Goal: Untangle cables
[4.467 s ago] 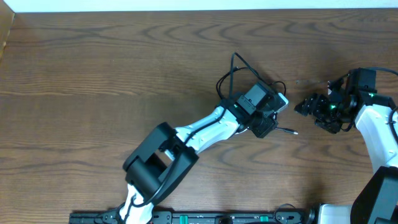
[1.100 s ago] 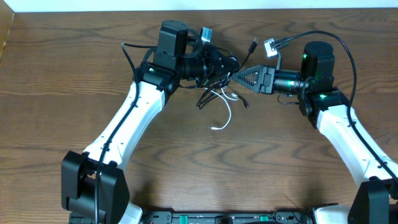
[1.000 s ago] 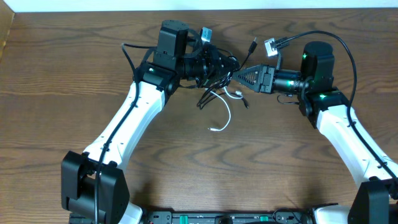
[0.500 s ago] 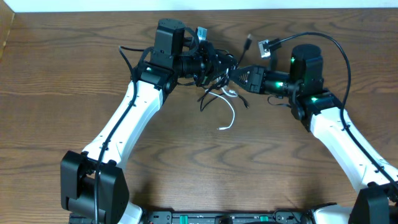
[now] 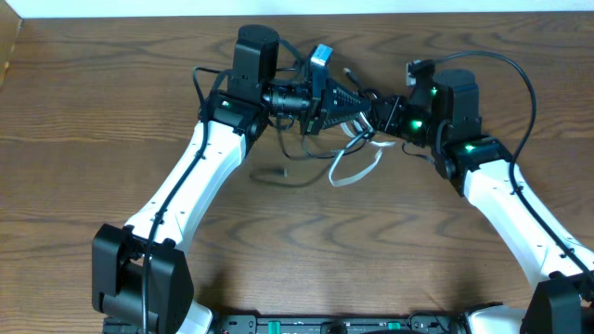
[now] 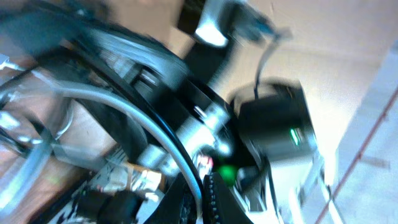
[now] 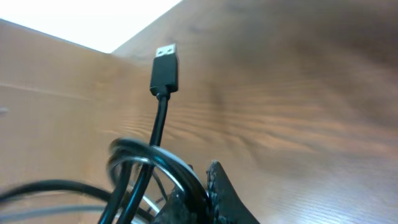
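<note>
Between my two grippers, the white and black cables hang as one tangled bunch over the back middle of the table. My left gripper (image 5: 355,100) is shut on the white cable (image 6: 146,118), which runs between its fingers. The white cable's loop (image 5: 334,176) droops toward the table. My right gripper (image 5: 379,113) is shut on a loop of the black cable (image 7: 158,127), whose plug (image 7: 165,68) sticks up above the jaws. A black strand (image 5: 311,156) curves below the left gripper. The two grippers' tips nearly touch.
The wooden table (image 5: 111,111) ends at a pale wall along its back edge. A thick black arm wire (image 5: 524,79) arcs over my right arm. In the left wrist view, my right arm's body (image 6: 277,121) shows close ahead with a green light.
My right gripper has moved left and shut on the black cable. The left gripper has turned and closed. The bunch is pulled tighter and the white loop has swung to the right.
</note>
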